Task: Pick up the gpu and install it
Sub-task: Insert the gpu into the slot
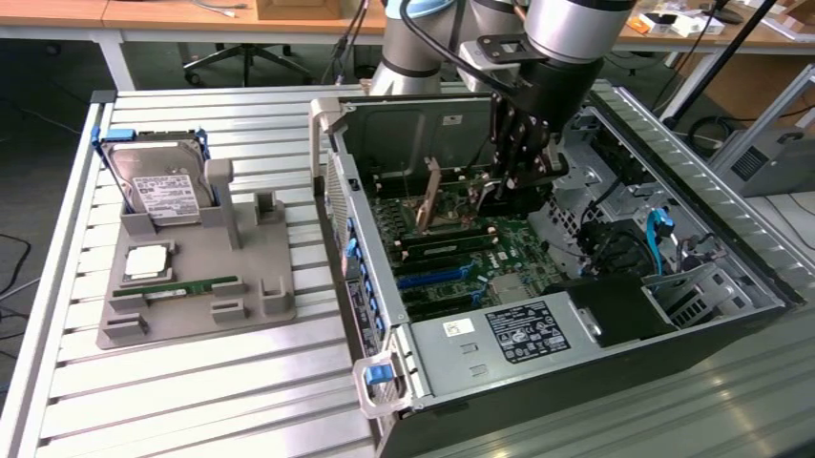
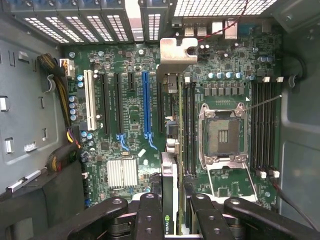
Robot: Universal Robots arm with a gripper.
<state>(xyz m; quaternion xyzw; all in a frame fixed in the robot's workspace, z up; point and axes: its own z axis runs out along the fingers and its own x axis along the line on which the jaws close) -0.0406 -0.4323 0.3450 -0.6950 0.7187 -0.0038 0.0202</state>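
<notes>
- Leftmost, on slatted table: grey tray with hard drive leaning upright, RAM stick flat in front of it.
- Next, open PC case lying on its side, motherboard exposed.
- Farther right, inside case over motherboard: gripper, fingers clamped on gpu.
- From wrist view: gpu held on edge above board, between blue slot and CPU socket, silver bracket end toward rear vents; cannot tell whether seated.
</notes>
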